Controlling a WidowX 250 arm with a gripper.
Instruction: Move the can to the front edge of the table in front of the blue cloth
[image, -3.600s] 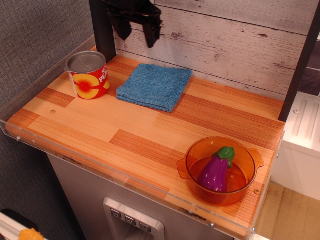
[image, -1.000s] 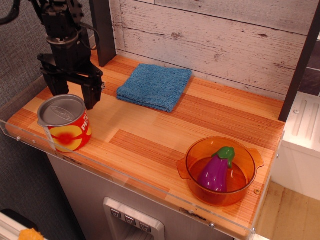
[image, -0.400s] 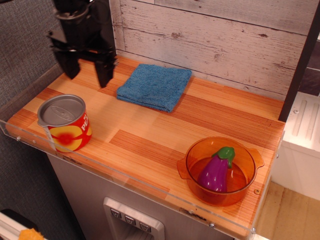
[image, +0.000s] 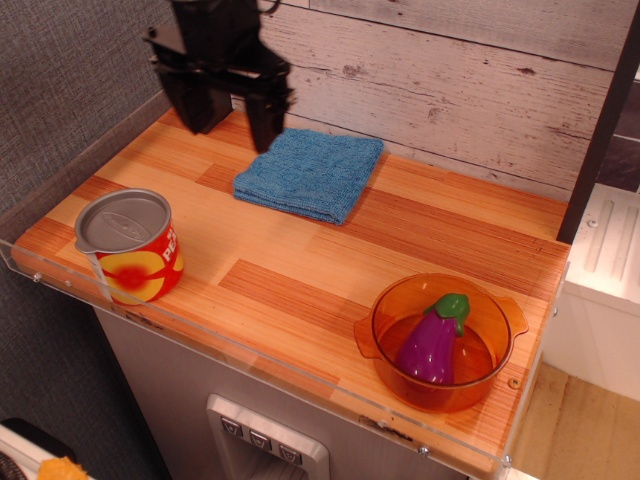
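Overhead angled view, the only one supplied. The can (image: 126, 245) stands upright at the front left corner of the worktop (image: 300, 260), just behind the clear rim and well apart from the blue cloth (image: 310, 172), which lies flat near the back wall. The can sits forward and to the left of the cloth rather than squarely ahead of it. The gripper (image: 228, 118) hangs above the back left of the worktop, just left of the cloth's rear corner, its fingers (image: 266, 120) spread apart and holding nothing.

Risks, as judged: the can is very near the front rim and the left edge, so any nudge from that side could tip it or press it against the acrylic. If it needs shifting rightward to line up with the cloth, a low approach could catch the lid edge.

Open room: a broad bare stretch of planks lies between can and cloth and along the front edge. The orange bowl (image: 440, 342) with the toy aubergine (image: 434, 340) occupies the front right corner, well clear.
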